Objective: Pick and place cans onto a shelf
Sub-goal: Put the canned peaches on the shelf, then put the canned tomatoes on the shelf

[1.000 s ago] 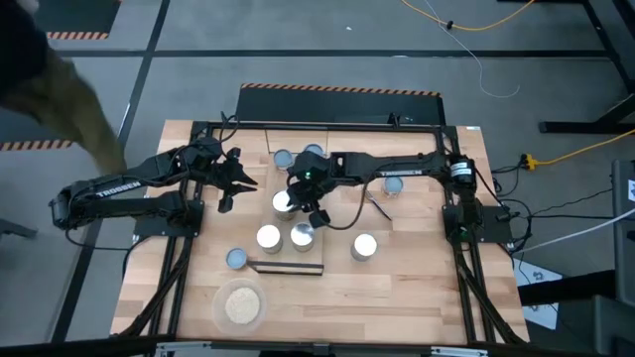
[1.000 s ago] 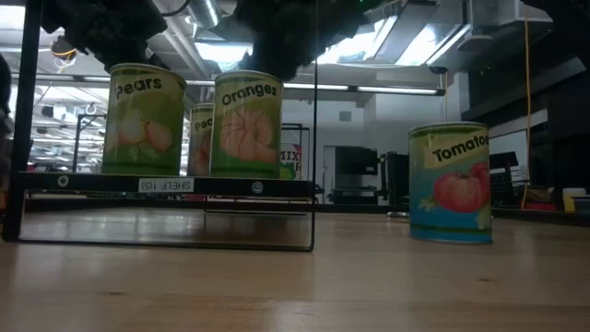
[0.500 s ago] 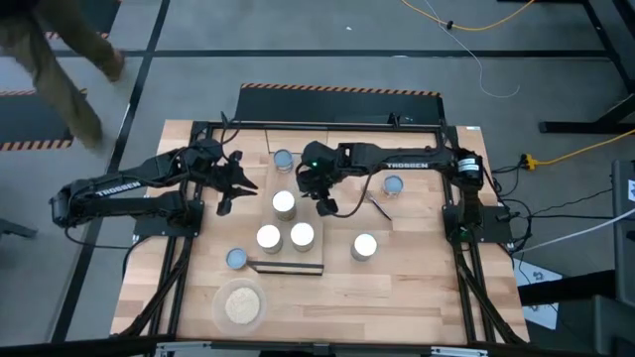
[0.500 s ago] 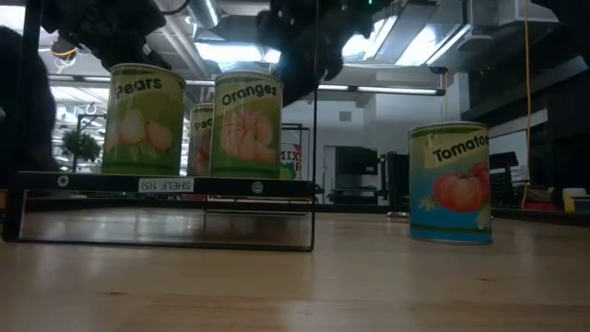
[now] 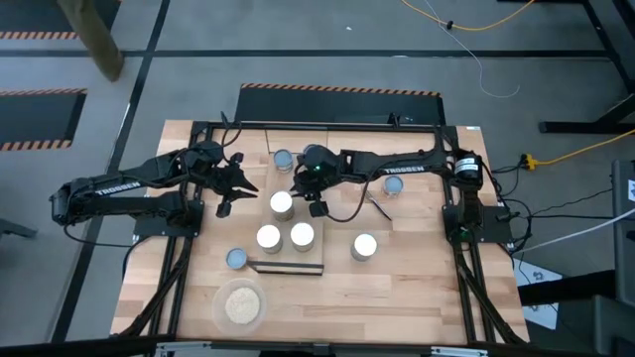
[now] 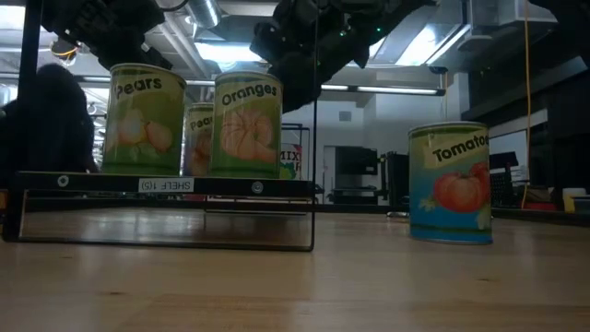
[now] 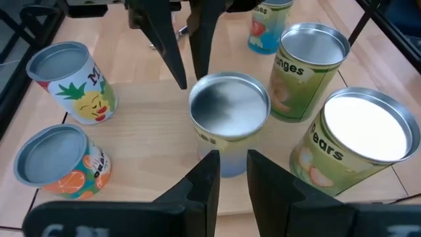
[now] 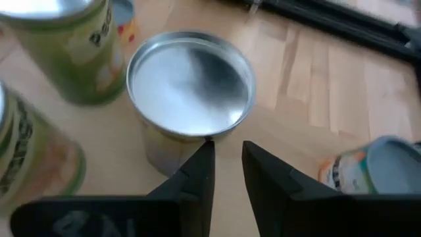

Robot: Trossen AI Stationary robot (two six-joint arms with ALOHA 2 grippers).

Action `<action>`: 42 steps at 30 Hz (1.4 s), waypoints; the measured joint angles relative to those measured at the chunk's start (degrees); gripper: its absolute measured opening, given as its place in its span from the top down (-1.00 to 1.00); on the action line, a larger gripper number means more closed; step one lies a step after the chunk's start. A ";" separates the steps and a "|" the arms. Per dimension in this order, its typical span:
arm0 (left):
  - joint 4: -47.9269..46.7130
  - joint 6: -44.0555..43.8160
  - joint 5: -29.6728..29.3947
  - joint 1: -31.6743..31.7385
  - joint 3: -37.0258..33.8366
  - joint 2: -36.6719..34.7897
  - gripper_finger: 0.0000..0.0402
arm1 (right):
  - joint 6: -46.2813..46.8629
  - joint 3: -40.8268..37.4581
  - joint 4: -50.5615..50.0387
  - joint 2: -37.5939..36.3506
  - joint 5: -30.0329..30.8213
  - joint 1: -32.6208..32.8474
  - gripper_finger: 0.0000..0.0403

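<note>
Five cans are seen standing on the shelf [image 5: 288,266]: a Pears can [image 6: 144,119], an Oranges can [image 6: 246,124] and, behind them, a third can [image 5: 282,203] with a white top, and two more at the far end. A Tomato can [image 6: 450,183] stands on the desk [image 5: 397,288] beside the shelf, well apart from the others. Further cans are placed around: a blue-grey-topped can [image 5: 237,259] at the shelf's near corner and one [image 5: 394,185] under the right arm. A pineapple-labelled can [image 7: 71,83] and an orange-labelled can [image 7: 61,160] are shown standing off to one side in the left wrist view. A round dish of beige grains [image 5: 239,305] sits near the front edge. The right gripper [image 5: 316,203] is held above the desk just beside the third can, its fingers narrowly parted and empty. The left gripper [image 5: 229,191] hangs to the other side of that can, fingers likewise narrowly parted, nothing held. The desk is of light wood planks, framed by black rails. Grey floor, hazard-striped tape and yellow cables [image 5: 466,25] are visible around it; a dark figure [image 6: 51,120] is seen in the room behind.
</note>
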 joint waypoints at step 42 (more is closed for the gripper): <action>0.56 0.15 0.25 0.02 0.00 0.00 0.65 | 15.28 23.49 -48.91 -1.66 -3.65 7.99 0.59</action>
